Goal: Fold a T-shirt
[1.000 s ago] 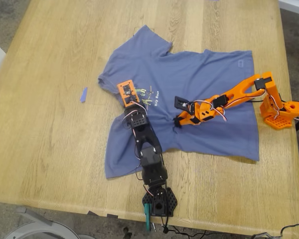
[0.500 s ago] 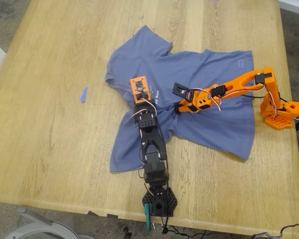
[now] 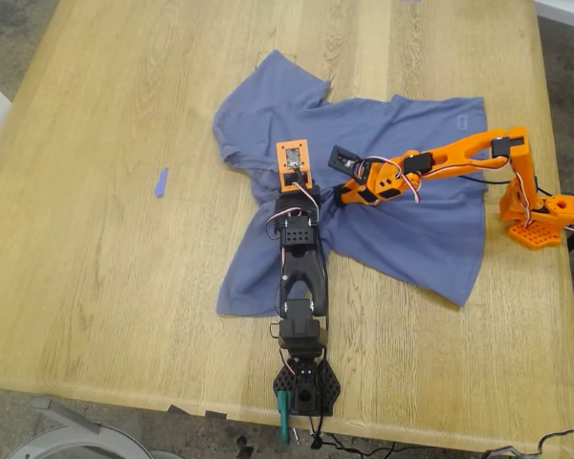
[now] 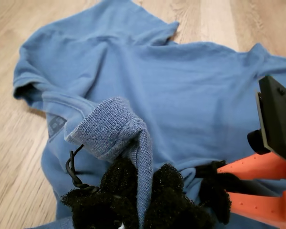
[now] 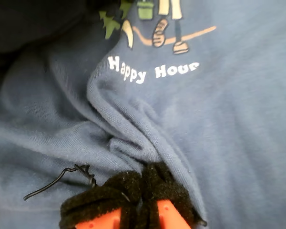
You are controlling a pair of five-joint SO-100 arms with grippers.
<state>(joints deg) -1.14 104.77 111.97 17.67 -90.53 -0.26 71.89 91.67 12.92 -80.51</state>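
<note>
Pale oak planking forms the table [image 3: 96,287], on which everything is laid. My first gripper [image 4: 143,198], on the black arm, is seen pressed together on a ribbed hem of the T-shirt [image 3: 402,182], the fold standing up between the fuzzy black pads [image 4: 169,191]. In the exterior view it [image 3: 289,182] sits near the middle of the cloth. My second gripper [image 5: 143,191], on the orange arm, is clamped on a bunched ridge of the same fabric just below the white words "Happy Hour"; in the exterior view it [image 3: 342,191] lies just beside the first one.

Slate-blue cotton is spread crumpled across the middle of the table, one sleeve toward the far edge and the lower part dragged toward the black base. A green-and-yellow cartoon print [image 5: 152,19] is shown above the lettering. A small blue scrap [image 3: 160,182] rests well apart, toward the exterior view's left. Grey floor is glimpsed beyond the table's corners.
</note>
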